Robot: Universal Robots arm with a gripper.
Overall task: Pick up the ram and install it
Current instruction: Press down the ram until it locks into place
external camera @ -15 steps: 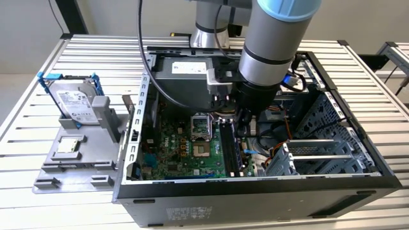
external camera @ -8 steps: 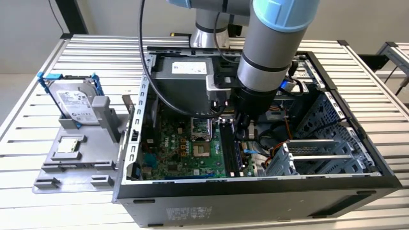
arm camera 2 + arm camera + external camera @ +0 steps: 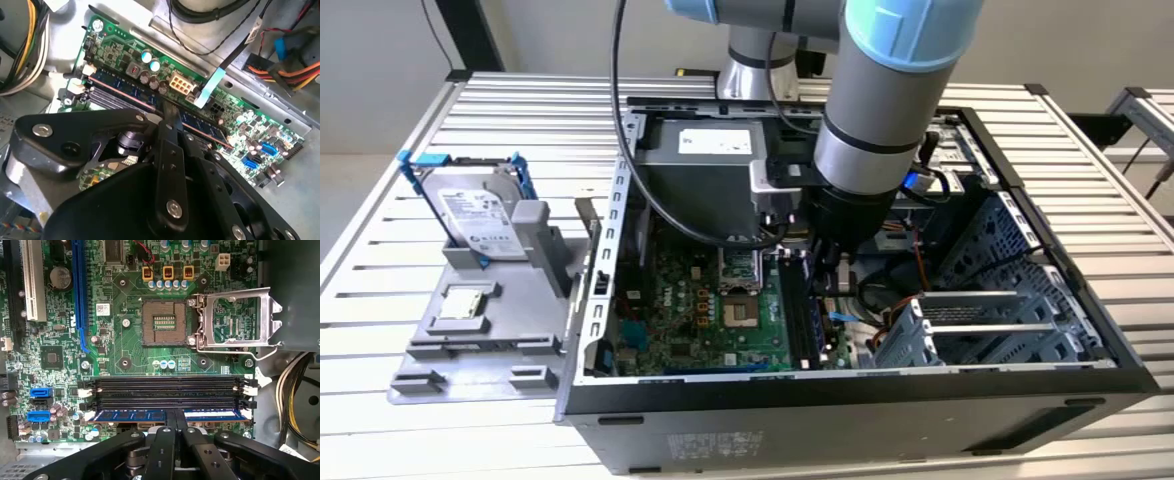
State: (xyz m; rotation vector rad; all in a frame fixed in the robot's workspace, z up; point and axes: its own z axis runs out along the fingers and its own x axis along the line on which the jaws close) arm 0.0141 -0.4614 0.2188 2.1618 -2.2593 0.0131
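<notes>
Presently the gripper (image 3: 175, 426) is closed on the ram (image 3: 131, 415), whose long axis lies parallel to the memory slots (image 3: 165, 391), seated in the nearest one.

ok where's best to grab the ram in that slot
Pinch the ram mid-length across its two flat faces, coming straight down onto the board. It stands on edge between white end latches, with empty slots alongside, so just its thin top edge is free. The hand sits there.
</notes>
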